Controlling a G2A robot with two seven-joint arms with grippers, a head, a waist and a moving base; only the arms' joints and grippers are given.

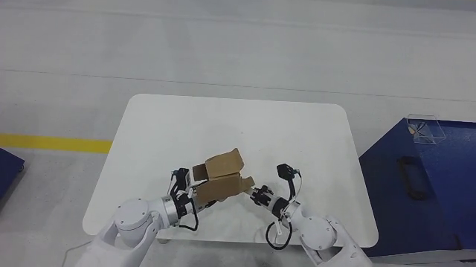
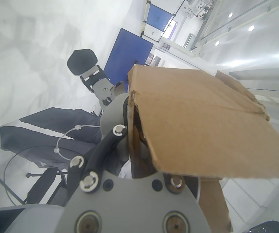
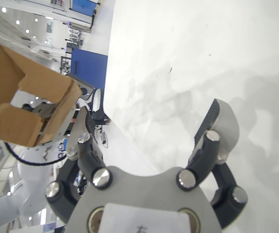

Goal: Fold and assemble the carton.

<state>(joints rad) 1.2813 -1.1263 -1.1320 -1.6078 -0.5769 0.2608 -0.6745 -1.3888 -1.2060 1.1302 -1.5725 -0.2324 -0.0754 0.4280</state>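
One brown cardboard carton, partly folded with its flaps loose, is held up over the near edge of the white desk. The left claw pinches one of the carton's walls. Close beside the carton's other end, the right claw is spread wide, gripping nothing.

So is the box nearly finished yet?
Not yet. Done: the carton is lifted off the table and looks partly opened up. In hand: the left gripper clamps one wall, while the right gripper hangs open beside it, empty. Left: the end flaps stick out unfolded and need closing.
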